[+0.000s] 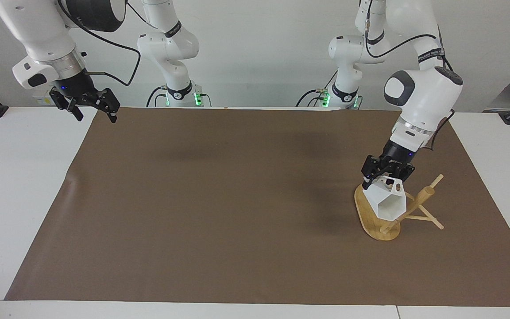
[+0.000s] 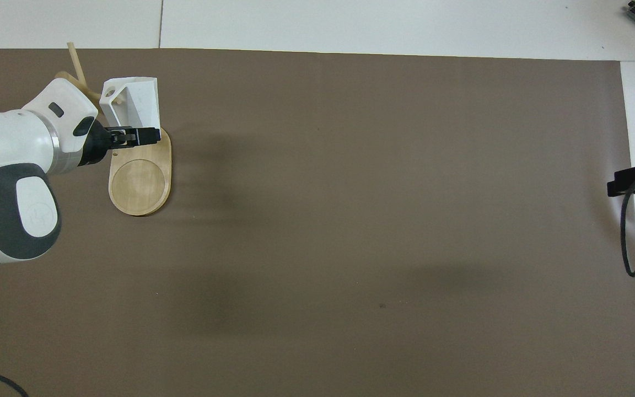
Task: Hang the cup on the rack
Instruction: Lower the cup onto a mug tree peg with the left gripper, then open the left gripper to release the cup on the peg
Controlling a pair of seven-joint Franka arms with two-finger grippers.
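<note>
Facing view. The left gripper (image 1: 387, 176) is clamped on the cup (image 1: 388, 203), gripping it at the handle end; the cup is tipped on its side, its hexagonal mouth turned toward the camera and its pierced handle uppermost, just under the fingers. The cup is held over the rack (image 1: 381, 218), which stands on the brown mat (image 1: 219, 199) toward the left arm's end of the table (image 1: 20, 177). The cup overlaps the rack's oval base and the lower part of its slanting post; whether it touches a peg cannot be told. The right gripper (image 1: 90, 110) waits with jaws spread wide, holding nothing, raised over the mat's edge at the right arm's end.

Overhead view. The left gripper (image 2: 140, 135) reaches in from the side and grips the cup (image 2: 133, 102) above the rack's base (image 2: 140, 182); the post and pegs are mostly hidden by the arm and cup. The right gripper (image 2: 634, 181) shows only partly at the mat's edge.
</note>
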